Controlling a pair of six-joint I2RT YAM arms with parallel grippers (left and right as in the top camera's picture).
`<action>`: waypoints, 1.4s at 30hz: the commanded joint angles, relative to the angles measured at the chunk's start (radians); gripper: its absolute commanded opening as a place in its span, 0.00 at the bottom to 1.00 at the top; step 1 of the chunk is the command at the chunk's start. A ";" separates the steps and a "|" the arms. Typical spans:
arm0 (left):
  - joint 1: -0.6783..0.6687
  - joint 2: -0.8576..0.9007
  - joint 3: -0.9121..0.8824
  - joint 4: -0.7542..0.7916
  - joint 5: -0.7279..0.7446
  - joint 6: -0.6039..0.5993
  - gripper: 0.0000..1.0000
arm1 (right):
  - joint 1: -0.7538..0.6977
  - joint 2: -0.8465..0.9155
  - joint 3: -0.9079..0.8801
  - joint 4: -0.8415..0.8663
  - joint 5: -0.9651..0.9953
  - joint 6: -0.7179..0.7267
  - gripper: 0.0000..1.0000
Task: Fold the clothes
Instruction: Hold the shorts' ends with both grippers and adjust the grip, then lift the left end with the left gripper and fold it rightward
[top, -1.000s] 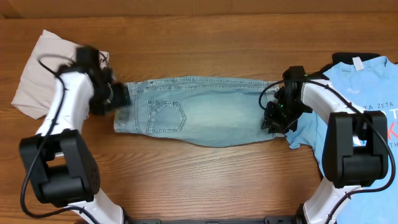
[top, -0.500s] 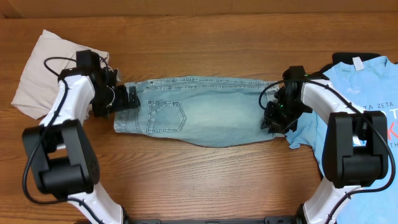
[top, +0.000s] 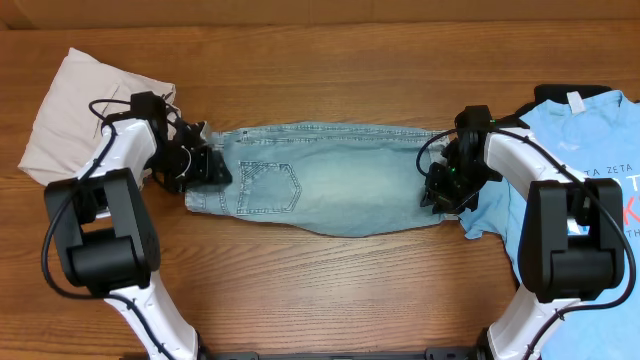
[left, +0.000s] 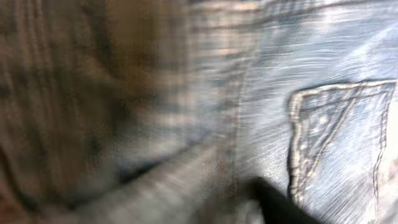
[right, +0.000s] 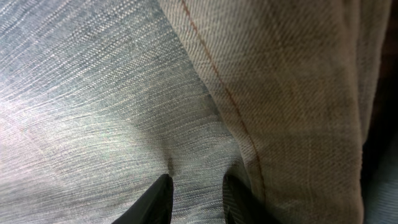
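Your denim shorts (top: 340, 185) lie flat across the middle of the wooden table (top: 330, 300), long side running left to right, with the stitched pocket (top: 268, 188) facing up near the left end. Your right gripper (top: 440, 192) sits on the right end, its fingertips (right: 160, 199) set narrow with the denim lying unpinched beneath them. Your left gripper (top: 208, 165) is at the left end, over the cloth's edge. Its wrist view is smeared, and though it stands about half open, you cannot tell whether it has hold. Beyond it, at the table's left, lie beige shorts (top: 70, 110). At the right lies a sky-blue T-shirt (top: 590, 150), with a black garment (top: 560, 92) showing at its top edge. The table is mid brown with its grain running left to right, and a paler strip runs along the far edge.
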 joint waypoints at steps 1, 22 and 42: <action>-0.009 0.127 -0.040 -0.015 0.051 0.063 0.18 | -0.003 -0.018 -0.018 0.010 0.050 0.001 0.30; -0.085 -0.067 0.722 -0.653 -0.218 -0.085 0.08 | -0.003 -0.159 0.101 -0.103 0.047 -0.033 0.28; -0.652 -0.024 0.719 -0.603 -0.402 -0.383 0.17 | -0.002 -0.151 0.019 -0.049 0.047 -0.024 0.14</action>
